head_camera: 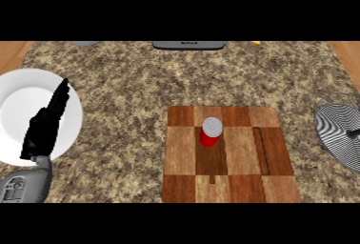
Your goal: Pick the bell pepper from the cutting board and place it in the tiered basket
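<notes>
White plate [17, 109] left on speckled counter [141, 86]; dark grey object [188, 45] at far edge.

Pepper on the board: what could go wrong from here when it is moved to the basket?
The pepper looks rounded, so it might roll on the board when grasped. The basket is cut off by the view's right edge, so a placement could miss it. The left hand rests open over the plate, far from both.

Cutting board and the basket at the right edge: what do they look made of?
The cutting board looks like wood: light and dark brown blocks with grain streaks, matt. The tiered basket seems to be thin metal wire, judging by its fine grey-and-white rings; its finish is unclear.
</notes>
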Tool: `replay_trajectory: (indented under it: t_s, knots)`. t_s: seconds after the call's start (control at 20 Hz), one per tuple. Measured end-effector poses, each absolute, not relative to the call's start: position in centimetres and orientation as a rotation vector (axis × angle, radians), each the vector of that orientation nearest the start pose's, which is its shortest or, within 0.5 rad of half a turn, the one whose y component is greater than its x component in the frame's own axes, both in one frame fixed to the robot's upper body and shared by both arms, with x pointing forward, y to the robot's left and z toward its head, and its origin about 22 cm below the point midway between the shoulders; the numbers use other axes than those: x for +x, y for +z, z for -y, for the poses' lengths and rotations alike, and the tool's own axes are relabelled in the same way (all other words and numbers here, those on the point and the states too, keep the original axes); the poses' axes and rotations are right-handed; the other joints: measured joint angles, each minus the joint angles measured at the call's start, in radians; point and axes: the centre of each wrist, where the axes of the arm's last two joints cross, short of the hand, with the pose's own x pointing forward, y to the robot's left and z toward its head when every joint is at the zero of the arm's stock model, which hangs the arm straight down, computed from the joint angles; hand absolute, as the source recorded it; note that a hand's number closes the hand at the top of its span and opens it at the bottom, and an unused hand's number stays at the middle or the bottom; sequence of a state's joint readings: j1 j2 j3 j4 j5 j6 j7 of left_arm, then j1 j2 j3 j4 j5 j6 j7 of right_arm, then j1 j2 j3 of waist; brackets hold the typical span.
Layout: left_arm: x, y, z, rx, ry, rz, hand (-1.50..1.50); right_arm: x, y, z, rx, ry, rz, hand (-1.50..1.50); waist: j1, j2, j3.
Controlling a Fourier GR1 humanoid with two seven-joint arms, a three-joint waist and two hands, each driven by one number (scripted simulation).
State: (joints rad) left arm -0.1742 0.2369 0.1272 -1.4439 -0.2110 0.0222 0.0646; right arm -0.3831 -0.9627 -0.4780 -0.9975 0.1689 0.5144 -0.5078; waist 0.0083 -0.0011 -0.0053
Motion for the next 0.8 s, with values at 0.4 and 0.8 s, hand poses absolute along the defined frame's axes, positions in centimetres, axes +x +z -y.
replay_trajectory:
  t_s: [0.4, 0.8]
  knots:
    - [28.5, 3.7, -29.8, 0.427, -0.237, 1.549, 0.0, 22.1, 25.6, 60.0, -0.667, 0.471, 1.613, -1.5, 0.007, 0.007, 0.006]
    - [28.2, 3.8, -29.9, 0.42, -0.232, 1.548, 0.0, 17.5, 25.2, 63.5, -0.707, 0.354, 1.535, -1.5, 0.005, 0.011, 0.013]
